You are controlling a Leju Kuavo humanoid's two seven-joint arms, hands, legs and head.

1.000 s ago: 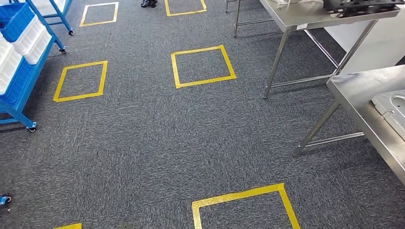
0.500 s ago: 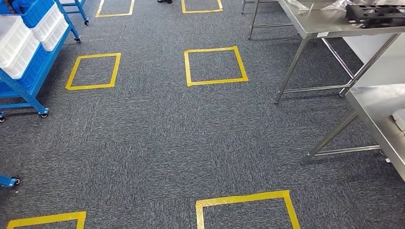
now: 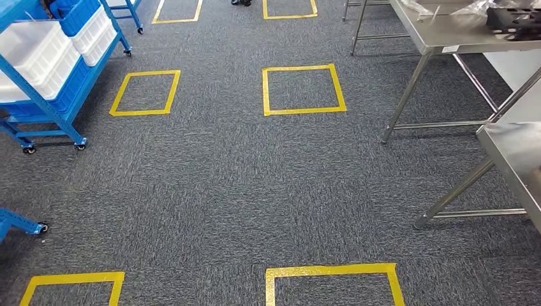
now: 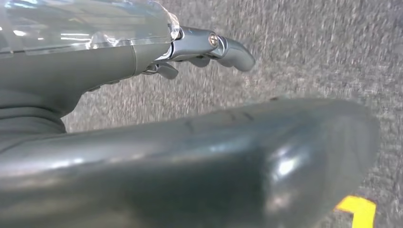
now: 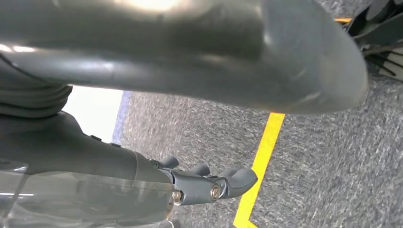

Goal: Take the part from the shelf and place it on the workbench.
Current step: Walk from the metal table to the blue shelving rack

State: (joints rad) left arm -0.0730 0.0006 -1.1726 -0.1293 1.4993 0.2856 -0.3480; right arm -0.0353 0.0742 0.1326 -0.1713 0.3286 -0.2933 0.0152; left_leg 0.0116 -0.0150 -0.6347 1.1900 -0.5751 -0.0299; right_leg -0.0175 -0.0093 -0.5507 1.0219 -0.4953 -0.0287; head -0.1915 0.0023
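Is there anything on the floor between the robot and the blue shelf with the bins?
Nothing visible blocks the way. Between the robot and the blue shelf lies bare grey carpet with flat yellow tape squares. A second blue frame pokes in nearer.

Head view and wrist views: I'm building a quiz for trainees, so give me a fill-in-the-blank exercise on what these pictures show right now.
1. The shelf with white bins has a frame coloured ____.
2. The squares marked on the carpet are outlined in tape coloured ____.
3. The steel workbench stands on the ____ side of the head view.
4. The left hand and the right hand each hold ____.

Missing words: blue; yellow; right; nothing
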